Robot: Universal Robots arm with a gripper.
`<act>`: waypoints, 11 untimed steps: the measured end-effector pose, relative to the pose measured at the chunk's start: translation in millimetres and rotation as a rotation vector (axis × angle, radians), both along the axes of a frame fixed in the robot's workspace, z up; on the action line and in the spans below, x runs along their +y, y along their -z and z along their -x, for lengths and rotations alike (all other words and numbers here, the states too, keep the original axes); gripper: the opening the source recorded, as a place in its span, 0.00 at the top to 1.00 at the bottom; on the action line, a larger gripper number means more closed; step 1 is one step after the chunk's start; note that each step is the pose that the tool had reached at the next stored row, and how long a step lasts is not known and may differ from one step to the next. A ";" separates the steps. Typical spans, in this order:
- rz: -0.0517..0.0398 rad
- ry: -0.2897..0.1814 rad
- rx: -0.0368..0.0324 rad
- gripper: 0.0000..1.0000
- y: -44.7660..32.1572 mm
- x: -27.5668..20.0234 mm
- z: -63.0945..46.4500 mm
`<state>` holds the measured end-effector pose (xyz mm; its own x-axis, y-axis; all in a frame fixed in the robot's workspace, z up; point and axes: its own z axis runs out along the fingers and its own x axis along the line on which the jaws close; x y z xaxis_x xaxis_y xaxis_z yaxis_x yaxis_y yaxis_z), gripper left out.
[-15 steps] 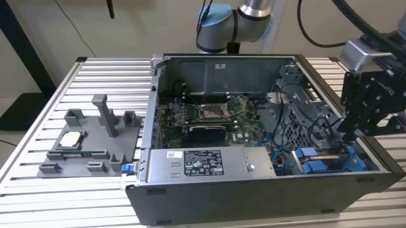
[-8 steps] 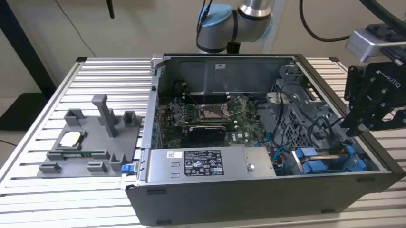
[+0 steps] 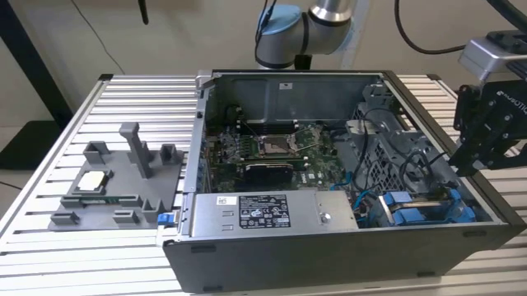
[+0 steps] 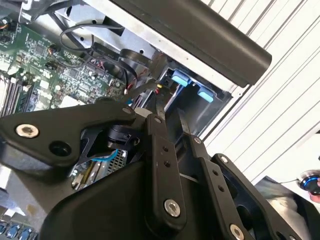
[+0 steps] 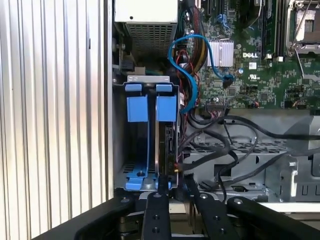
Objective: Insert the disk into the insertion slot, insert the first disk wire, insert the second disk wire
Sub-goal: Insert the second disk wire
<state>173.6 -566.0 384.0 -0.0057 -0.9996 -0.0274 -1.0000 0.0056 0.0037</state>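
Exterior view, setting: an open computer case lies on a ribbed metal table. The arm rises behind it at the top of the frame.
Exterior view, gripper: the black gripper hangs at the exterior view's right edge, above the case's side wall and clear of the parts inside.
Exterior view, slot: the insertion slot, with its blue guides, sits in the lower right of the frame beside the labelled power box. The circuit board lies mid-frame.
Exterior view, tray: a grey holder tray rests on the table at the exterior view's left.
Second wrist view, jaws: the gripper has its two thin fingers parted with nothing between them, pointing toward the slot.
First wrist view, disk: the disk stands on edge inside the slot, next to two blue tabs.
First wrist view, gripper: the gripper hovers near the disk's end, released.
First wrist view, wires: a blue cable loops over the board and black cables run beside the slot. Whether any is plugged into the disk cannot be told.
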 end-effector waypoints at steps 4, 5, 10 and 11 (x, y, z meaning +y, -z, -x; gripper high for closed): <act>-0.0055 -0.009 0.0020 0.73 0.0 0.0 -9.4; -0.0090 -0.011 0.0024 0.73 0.0 0.0 -11.6; -0.0233 -0.014 0.0131 0.73 -0.6 0.1 -18.9; -0.0233 -0.014 0.0202 0.73 -1.5 0.2 -20.0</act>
